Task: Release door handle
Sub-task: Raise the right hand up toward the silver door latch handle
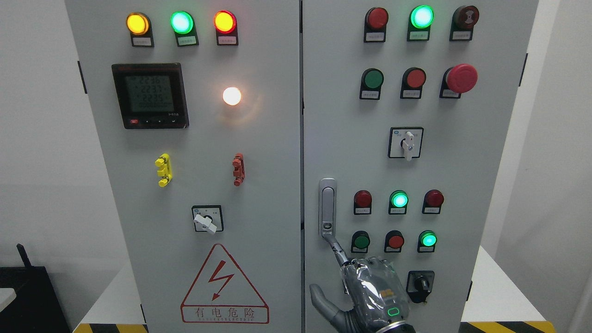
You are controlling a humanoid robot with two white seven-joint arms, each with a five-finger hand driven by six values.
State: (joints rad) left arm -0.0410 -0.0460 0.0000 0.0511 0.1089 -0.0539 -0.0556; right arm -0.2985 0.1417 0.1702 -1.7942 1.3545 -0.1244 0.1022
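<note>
The silver door handle (327, 208) stands upright and flush on the left edge of the cabinet's right door (462, 115). My right hand (323, 266) comes up from the bottom edge just below it. Its index finger (337, 252) is stretched out, and the tip touches the handle's lower end by the keyhole. The thumb (321, 298) is spread to the left. The hand holds nothing. The right door looks closed against the left door (199, 138). The left arm is out of view.
Lit indicator lamps, push buttons (396, 240), a red emergency stop (461, 77) and rotary switches (407, 143) cover the right door around the hand. The left door carries a meter (150, 95), lamps and a warning triangle (224, 286). White walls flank the cabinet.
</note>
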